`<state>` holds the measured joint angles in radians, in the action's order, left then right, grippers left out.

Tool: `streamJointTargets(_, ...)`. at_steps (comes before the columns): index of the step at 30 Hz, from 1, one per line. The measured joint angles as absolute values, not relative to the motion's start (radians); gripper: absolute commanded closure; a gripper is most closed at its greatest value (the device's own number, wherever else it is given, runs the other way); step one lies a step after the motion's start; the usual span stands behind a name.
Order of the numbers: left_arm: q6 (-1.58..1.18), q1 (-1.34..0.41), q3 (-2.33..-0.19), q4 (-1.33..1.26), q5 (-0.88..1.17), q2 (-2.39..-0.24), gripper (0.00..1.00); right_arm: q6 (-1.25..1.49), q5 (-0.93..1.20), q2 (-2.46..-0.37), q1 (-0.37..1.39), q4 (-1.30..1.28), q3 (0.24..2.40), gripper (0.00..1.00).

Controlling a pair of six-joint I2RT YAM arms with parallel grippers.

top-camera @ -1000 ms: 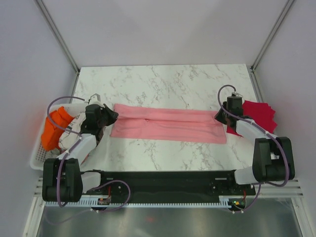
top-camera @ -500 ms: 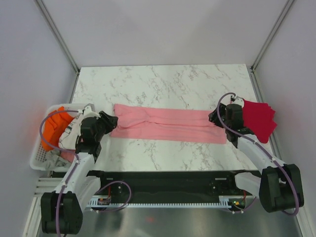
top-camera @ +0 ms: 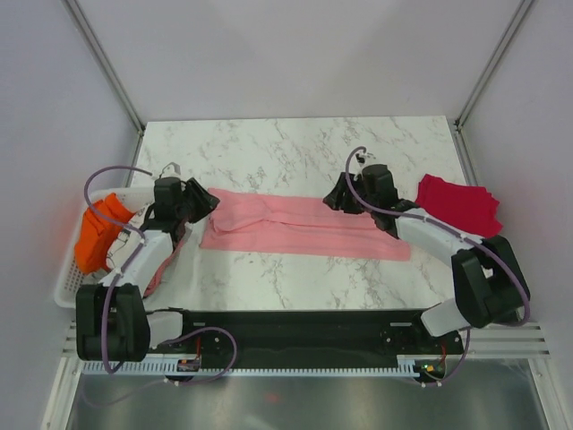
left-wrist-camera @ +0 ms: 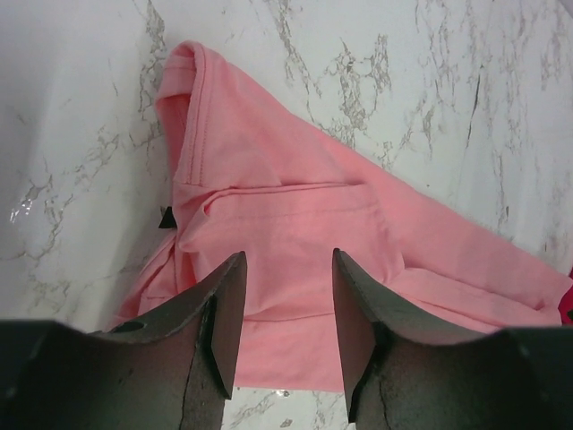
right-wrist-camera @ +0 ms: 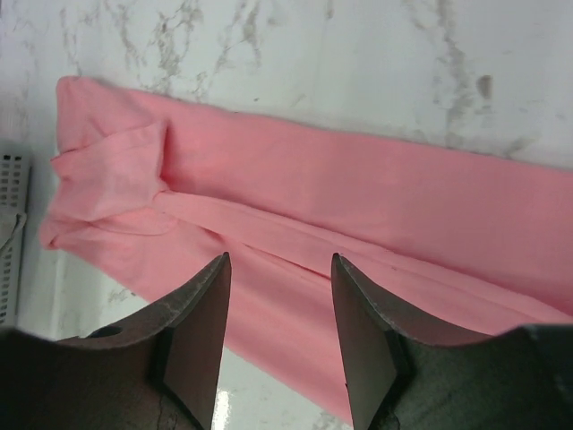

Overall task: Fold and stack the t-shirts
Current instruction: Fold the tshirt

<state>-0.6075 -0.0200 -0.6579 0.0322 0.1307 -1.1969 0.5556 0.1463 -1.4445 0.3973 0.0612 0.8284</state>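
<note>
Pink shirt (top-camera: 304, 228) lies in a long folded strip across the middle of the counter (top-camera: 295, 148). Left hand (top-camera: 206, 202) is at its left end, fingers parted and gripping nothing. Right hand (top-camera: 333, 199) sits over the strip's far edge, right of middle, released too. Red shirt (top-camera: 458, 204) lies folded at the counter's right side, apart from both hands.
</note>
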Motion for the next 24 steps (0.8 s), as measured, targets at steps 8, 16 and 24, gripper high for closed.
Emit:
streamJointTargets(8, -0.614, -0.020, -0.769, 0.084, 0.131, -1.363, 0.48, 0.571, 0.245, -1.720, 0.544, 0.117, 1.064, 0.44)
streamJointTargets(16, -0.616, -0.020, -0.812, 0.129, 0.120, -1.410, 0.48, 0.572, 0.299, -1.847, 0.562, 0.117, 1.217, 0.43)
streamJointTargets(24, -0.620, -0.020, -0.812, 0.134, 0.109, -1.422, 0.48, 0.574, 0.357, -1.944, 0.559, 0.112, 1.320, 0.39)
